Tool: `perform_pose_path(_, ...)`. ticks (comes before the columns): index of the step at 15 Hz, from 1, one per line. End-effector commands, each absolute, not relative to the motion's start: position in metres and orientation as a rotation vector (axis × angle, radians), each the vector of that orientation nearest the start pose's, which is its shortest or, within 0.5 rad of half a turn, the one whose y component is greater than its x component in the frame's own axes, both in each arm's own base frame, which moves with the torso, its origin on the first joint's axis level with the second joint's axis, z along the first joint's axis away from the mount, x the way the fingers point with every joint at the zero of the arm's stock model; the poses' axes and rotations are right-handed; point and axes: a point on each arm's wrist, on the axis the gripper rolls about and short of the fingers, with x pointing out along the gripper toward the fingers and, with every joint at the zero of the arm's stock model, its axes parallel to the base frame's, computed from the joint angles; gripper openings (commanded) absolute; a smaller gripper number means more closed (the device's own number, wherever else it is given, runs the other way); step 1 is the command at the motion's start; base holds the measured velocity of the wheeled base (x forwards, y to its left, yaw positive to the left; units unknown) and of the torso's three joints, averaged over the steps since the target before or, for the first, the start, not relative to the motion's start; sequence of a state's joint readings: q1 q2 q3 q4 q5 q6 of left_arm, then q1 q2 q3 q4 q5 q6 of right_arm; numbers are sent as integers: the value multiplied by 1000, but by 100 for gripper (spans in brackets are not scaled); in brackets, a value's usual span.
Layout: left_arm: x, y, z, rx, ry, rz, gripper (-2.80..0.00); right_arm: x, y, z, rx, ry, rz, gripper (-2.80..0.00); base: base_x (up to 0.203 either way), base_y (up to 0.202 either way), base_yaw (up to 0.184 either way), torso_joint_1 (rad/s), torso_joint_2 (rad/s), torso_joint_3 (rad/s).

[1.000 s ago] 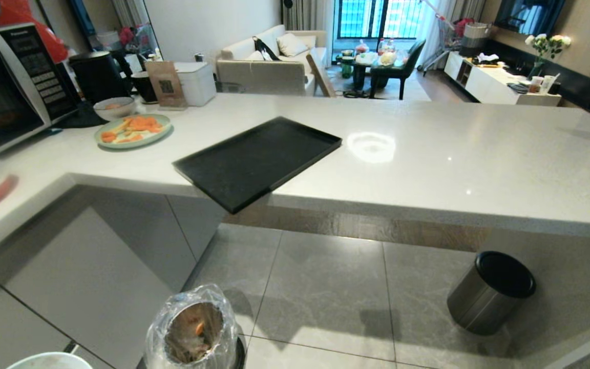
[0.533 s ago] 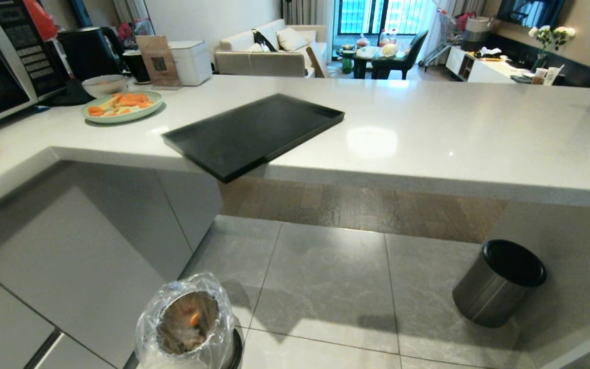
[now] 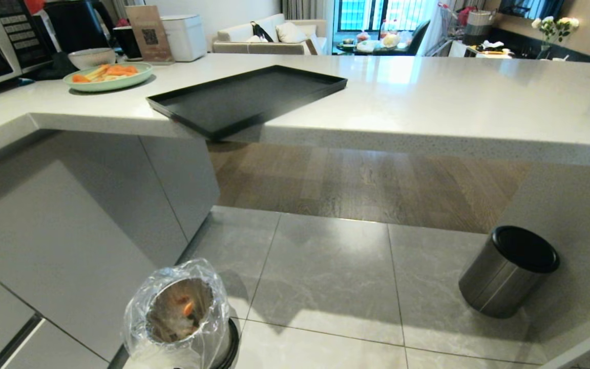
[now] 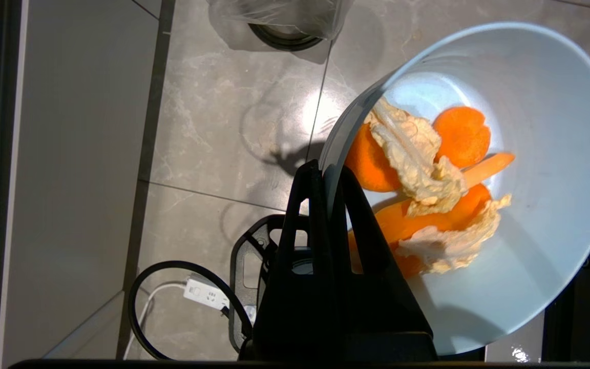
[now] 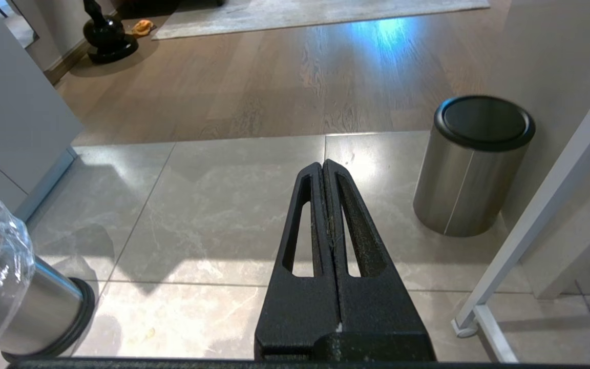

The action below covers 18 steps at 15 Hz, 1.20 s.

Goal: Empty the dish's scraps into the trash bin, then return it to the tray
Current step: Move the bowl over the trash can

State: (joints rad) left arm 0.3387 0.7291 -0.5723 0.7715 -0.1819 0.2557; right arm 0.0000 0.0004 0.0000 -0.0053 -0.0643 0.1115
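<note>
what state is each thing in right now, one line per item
dish: tilted, rim pinched by the left gripper, scraps inside
trash bin: upright on the floor, open, bag-lined, some scraps already in it
tray: empty, one corner overhanging the counter edge
lidded steel bin: upright, lid on
green plate: on the counter, holding orange slices
right gripper: shut, holding nothing

Dish point(image 4: 541, 215) rim cut off; trash bin point(image 5: 13, 302) half out of frame.
</note>
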Motion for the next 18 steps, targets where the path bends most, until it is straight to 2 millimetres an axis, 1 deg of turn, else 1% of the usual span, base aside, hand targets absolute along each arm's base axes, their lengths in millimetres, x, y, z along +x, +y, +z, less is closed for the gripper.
perform_pose_path(1,22,3,165,-11,913,17,-280,-23,-1,76,112,-10,-64,-280,0,0,0,-2,163,174)
perform_pose_path(11,21,3,161,-6,934,17,-280,-23,-1,76,112,-11,-64,-280,0,0,0,0,0,0)
perform_pose_path(14,20,3,160,-7,945,15,-280,-23,-1,76,112,-10,-64,-280,0,0,0,16,110,112)
perform_pose_path(18,20,3,159,-7,948,14,-280,-23,-1,76,112,-10,-64,-280,0,0,0,1,8,10)
